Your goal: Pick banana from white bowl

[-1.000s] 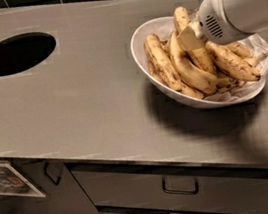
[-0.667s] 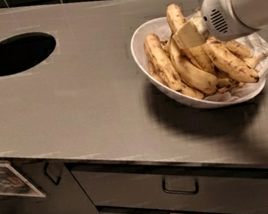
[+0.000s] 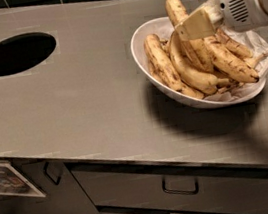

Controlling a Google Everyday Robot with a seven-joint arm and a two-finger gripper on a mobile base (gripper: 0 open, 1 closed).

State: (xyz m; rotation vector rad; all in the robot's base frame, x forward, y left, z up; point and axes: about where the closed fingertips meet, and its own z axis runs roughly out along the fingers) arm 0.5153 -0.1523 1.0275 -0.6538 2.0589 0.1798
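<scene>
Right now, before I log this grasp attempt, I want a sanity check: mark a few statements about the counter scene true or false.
The white bowl holds several bananas. True.
The round hole is left of the bowl. True.
The hand hangs over the round hole. False: it is over the bowl, at the long banana.
A drawer below stands open. False: the drawers are shut.

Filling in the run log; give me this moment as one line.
gripper: over white bowl, against banana | banana: tip up past far rim, other bananas lying in bowl | grasp: unconfirmed
</scene>
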